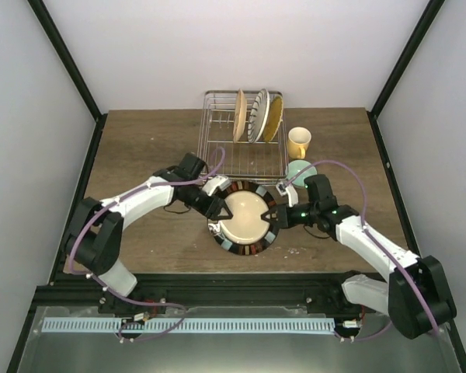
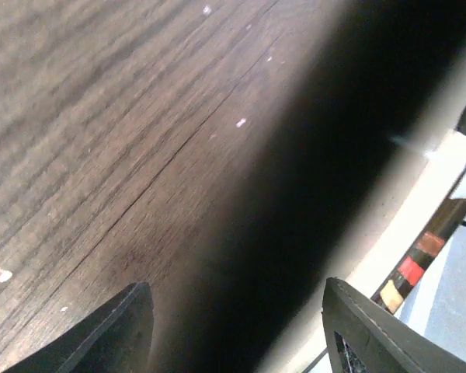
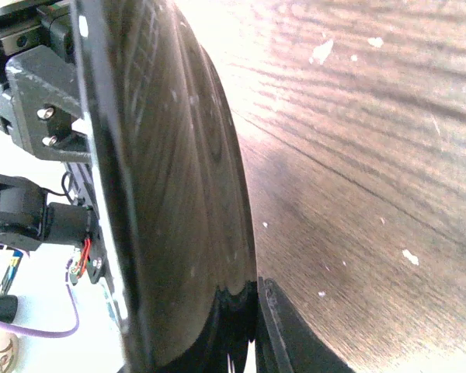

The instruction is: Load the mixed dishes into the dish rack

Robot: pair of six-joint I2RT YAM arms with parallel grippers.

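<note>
Dark-rimmed plate with the beige centre is held over the middle of the wooden table, just in front of the near edge of the dish rack, and is flanked by both arms. Its right rim is clamped by the right gripper; in the right wrist view one finger is seen pressed against the dark underside of the plate, while the other finger is hidden behind it. Its left rim is met by the left gripper. In the left wrist view that gripper is shown with its fingers spread well apart, and the blurred dark edge of the plate is seen passing between them; no firm hold can be made out there.

Three plates are stood upright in the far right part of the rack: a woven tan plate, a striped plate and a yellow plate. A yellow mug is set on the table just right of the rack, and a mint-green bowl lies nearer, partly covered by the right arm.
</note>
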